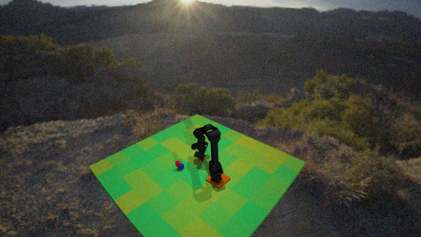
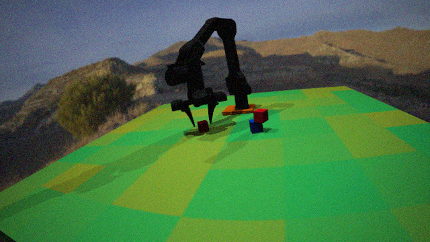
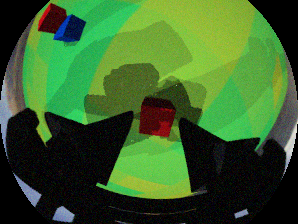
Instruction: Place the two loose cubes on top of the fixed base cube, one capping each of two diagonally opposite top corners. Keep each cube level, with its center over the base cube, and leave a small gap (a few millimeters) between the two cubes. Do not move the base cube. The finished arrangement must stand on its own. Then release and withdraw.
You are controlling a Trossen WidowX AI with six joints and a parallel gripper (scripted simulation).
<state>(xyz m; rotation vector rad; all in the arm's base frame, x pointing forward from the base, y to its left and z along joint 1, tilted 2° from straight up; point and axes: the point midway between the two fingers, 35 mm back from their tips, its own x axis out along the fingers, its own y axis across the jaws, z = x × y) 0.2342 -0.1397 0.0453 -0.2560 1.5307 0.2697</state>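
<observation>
The blue base cube (image 1: 180, 166) (image 2: 256, 127) (image 3: 72, 28) stands on the checkered board. One red cube (image 1: 177, 163) (image 2: 261, 115) (image 3: 51, 19) rests on its top, offset to one corner; it looks level in the exterior view. The other red cube (image 2: 203, 128) (image 3: 156, 122) sits on the board, in the gripper's shadow. My gripper (image 2: 202, 124) (image 3: 156, 118) is open and points down over this loose cube. In the exterior view and the wrist view the cube appears between the fingertips, with a gap on either side. Exact fingertip height over it is hard to tell.
The arm's orange base plate (image 1: 218, 180) (image 2: 229, 111) is on the green and yellow board (image 1: 184, 210) (image 2: 242, 191). The base cube with its red cube stands to the right of the gripper in the exterior view, and at upper left in the wrist view.
</observation>
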